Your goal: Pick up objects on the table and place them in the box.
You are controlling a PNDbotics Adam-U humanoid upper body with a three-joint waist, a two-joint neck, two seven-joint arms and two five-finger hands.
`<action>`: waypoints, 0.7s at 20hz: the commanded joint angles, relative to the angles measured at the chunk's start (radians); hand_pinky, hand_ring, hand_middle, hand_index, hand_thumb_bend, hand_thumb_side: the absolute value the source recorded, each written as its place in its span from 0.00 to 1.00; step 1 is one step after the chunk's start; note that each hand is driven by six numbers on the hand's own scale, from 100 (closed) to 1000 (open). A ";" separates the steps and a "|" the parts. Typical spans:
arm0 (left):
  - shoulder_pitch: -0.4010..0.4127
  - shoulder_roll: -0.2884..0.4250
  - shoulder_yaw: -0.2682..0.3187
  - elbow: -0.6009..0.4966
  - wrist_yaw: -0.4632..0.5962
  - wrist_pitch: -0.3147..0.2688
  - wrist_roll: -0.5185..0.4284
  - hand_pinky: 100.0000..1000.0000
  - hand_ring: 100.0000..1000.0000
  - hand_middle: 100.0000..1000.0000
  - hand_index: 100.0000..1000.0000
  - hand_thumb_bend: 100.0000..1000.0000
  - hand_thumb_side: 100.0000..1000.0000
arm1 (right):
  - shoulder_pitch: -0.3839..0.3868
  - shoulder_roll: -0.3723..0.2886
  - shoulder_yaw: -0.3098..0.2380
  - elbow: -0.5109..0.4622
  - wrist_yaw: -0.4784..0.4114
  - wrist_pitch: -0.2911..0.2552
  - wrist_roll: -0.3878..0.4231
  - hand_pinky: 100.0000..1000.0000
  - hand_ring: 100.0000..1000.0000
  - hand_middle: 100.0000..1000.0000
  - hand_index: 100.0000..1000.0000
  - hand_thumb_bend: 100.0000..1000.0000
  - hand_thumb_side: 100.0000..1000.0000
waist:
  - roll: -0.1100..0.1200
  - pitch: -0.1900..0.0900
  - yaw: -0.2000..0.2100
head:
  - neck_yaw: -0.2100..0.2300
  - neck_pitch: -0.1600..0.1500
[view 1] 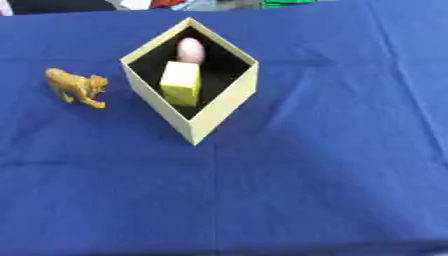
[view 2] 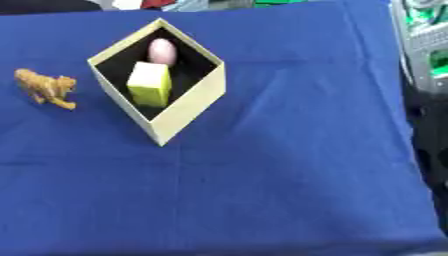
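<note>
Blue cloth (view 1: 289,190) fills the near part of both eye views, bare and creased, with one fold line running toward the camera from the box's nearest corner. Of the robot hands only part of the right one shows, at the right edge of the right eye view, so nothing can be said of how their fingers stand.

Farther back sits the pale yellow cardboard box (view 1: 220,112), open at the top and turned so that one corner points toward the camera. Its inside is dark. A yellow block (view 1: 180,82) stands upright in it, near the middle. Just behind the block, toward the far corner, lies a pink egg-shaped object (view 1: 191,50); whether the two touch cannot be told.

Left of the box, apart from its wall, a golden-brown toy lion (view 1: 77,87) stands on the cloth, head toward the box.

Beyond the cloth's far edge show blurred scraps of colour.
</note>
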 commanded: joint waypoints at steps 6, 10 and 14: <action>-0.051 0.075 -0.001 0.040 -0.034 -0.004 -0.016 0.68 0.66 0.63 0.76 0.10 0.80 | 0.014 -0.060 -0.053 -0.037 -0.099 -0.070 -0.022 0.86 0.94 0.74 0.87 0.00 0.63 | 0.007 0.019 -0.002 | 0.029 -0.063; -0.096 0.131 -0.021 0.097 -0.146 -0.038 -0.160 0.72 0.75 0.74 0.87 0.29 0.75 | 0.018 -0.063 -0.060 -0.042 -0.108 -0.072 -0.036 0.87 0.94 0.74 0.87 0.00 0.64 | 0.009 0.026 0.001 | 0.015 -0.061; -0.145 0.161 -0.027 0.168 -0.221 -0.083 -0.294 0.72 0.76 0.75 0.88 0.31 0.75 | 0.019 -0.061 -0.061 -0.043 -0.102 -0.071 -0.029 0.87 0.94 0.75 0.87 0.00 0.64 | 0.009 0.026 0.003 | 0.006 -0.056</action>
